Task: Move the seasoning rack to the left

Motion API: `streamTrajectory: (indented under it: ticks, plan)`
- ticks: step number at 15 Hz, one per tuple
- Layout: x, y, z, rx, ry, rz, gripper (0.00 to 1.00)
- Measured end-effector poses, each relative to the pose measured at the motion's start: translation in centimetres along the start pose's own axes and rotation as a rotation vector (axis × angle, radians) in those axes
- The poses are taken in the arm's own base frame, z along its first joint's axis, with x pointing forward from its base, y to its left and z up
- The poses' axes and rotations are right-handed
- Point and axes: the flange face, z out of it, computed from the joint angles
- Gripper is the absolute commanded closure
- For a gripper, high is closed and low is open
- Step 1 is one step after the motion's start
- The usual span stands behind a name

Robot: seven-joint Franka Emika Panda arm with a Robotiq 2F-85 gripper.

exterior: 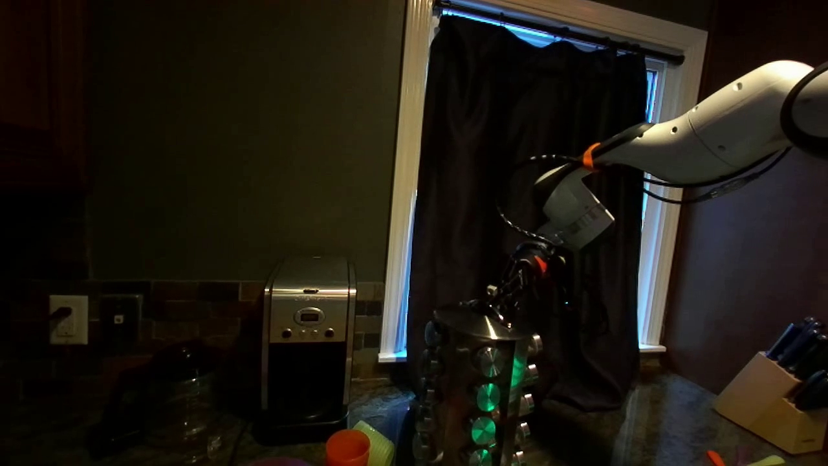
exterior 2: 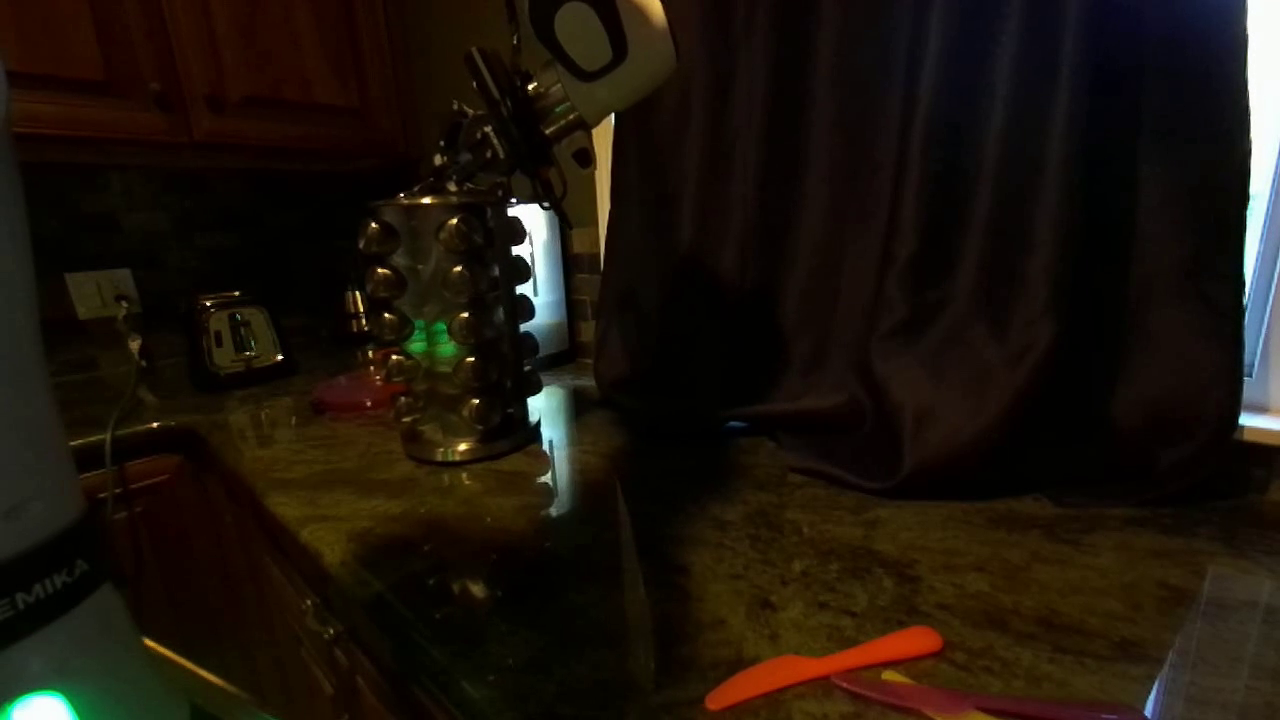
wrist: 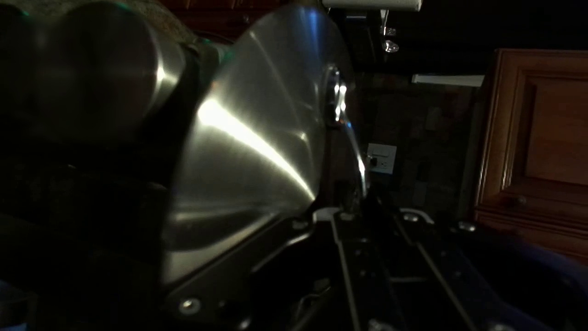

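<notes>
The seasoning rack [exterior: 479,388] is a cylindrical metal tower of jars with round silver lids, with green glints. In an exterior view it stands right of the coffee maker, its bottom cut off by the frame edge. The rack [exterior 2: 450,330] shows down to its base in an exterior view. It looks slightly tilted; whether the base touches the counter is unclear. My gripper [exterior: 501,304] is at the rack's top. In the wrist view the rack's shiny metal lid [wrist: 257,138] fills the left, and its thin wire handle [wrist: 356,151] runs between the gripper's [wrist: 363,202] nearly closed fingertips.
The coffee maker [exterior: 310,310] stands beside the rack near the wall. An orange cup [exterior: 348,448] and a green cup [exterior: 378,443] sit between them. A knife block [exterior: 770,408], toaster [exterior 2: 240,335], pink plate [exterior 2: 355,392] and orange knife [exterior 2: 825,668] lie around. A dark curtain [exterior 2: 900,250] hangs behind.
</notes>
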Motion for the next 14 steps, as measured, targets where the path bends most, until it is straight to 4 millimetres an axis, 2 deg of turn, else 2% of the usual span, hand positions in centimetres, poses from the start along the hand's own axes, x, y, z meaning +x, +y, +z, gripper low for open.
streamTrajectory:
  ticks: [6, 14]
  plan:
    - [0.6, -1.3, 2.7, 0.004, -0.054, -0.070, 0.97]
    - [0.9, -2.1, 4.5, 0.006, -0.090, -0.109, 0.97]
